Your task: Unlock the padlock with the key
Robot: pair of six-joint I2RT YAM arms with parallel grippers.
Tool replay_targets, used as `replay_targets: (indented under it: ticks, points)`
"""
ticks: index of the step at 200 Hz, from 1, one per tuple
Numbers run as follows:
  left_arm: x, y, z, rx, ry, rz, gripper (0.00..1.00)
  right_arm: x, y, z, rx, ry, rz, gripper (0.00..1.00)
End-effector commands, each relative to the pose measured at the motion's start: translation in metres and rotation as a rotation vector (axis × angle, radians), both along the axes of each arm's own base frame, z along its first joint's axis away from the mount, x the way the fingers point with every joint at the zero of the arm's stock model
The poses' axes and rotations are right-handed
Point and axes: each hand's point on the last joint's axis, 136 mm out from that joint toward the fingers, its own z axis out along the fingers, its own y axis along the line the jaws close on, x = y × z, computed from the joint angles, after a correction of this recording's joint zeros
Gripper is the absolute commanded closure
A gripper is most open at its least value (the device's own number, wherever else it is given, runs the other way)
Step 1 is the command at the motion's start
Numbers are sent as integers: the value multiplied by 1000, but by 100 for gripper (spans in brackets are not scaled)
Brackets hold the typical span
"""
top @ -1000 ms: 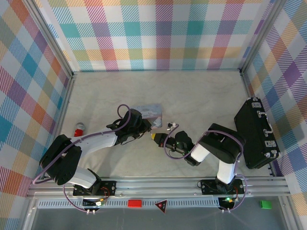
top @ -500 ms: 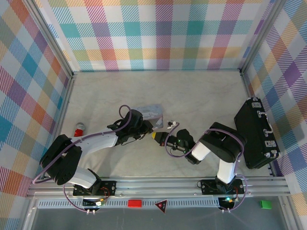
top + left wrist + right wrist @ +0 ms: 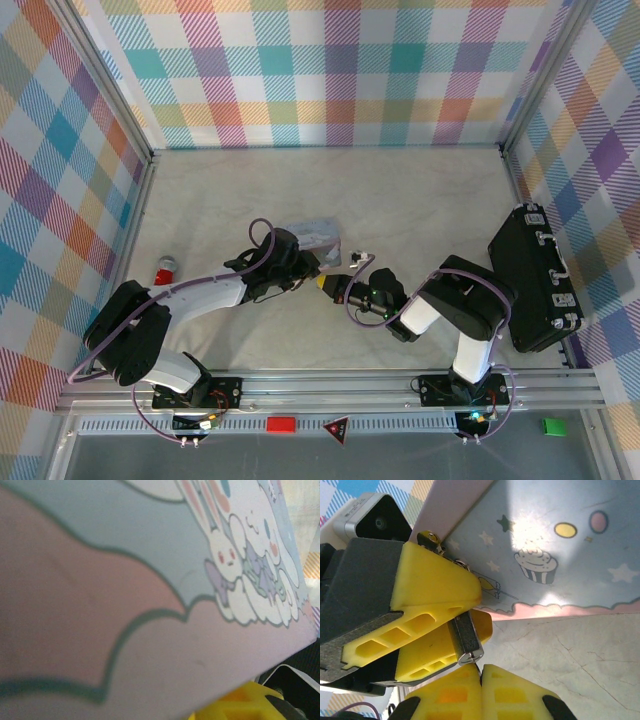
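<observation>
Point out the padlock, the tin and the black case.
padlock [image 3: 466, 641]: right wrist view, its metal body.
tin [image 3: 560, 545]: right wrist view, its printed side.
black case [image 3: 530, 280]: top external view, its lid.

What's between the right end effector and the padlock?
Nothing visible: in the right wrist view the shut right end effector sits nearly touching the padlock at its lower end.

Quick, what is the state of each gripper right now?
Left gripper: closed on the padlock.
Right gripper: closed; whether anything is pinched between its fingers cannot be told.
</observation>
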Motion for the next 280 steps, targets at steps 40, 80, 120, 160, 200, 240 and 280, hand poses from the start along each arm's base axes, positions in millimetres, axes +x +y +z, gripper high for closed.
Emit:
replay_targets:
  ticks: [40,80,120,160,200,240,280]
  points:
    - [-23,-35,8,-67,28,-156,88,20,-7,27,151,53,-107,100]
    - [-15,-32,9,-1,-15,-169,75,13,-16,0,87,144,-136,100]
    - [-9,-26,12,53,-77,-179,60,1,-30,-29,30,246,-172,100]
    - [-13,-10,10,99,-134,-175,43,-7,-31,-42,10,323,-179,100]
    - [-16,0,7,79,-224,-165,36,-20,-28,-48,-16,376,-172,100]
    - [-16,4,3,12,-312,-130,37,-21,-24,-43,-25,378,-172,100]
    - [-15,6,-3,-31,-380,-113,40,-22,-21,-40,-18,401,-167,100]
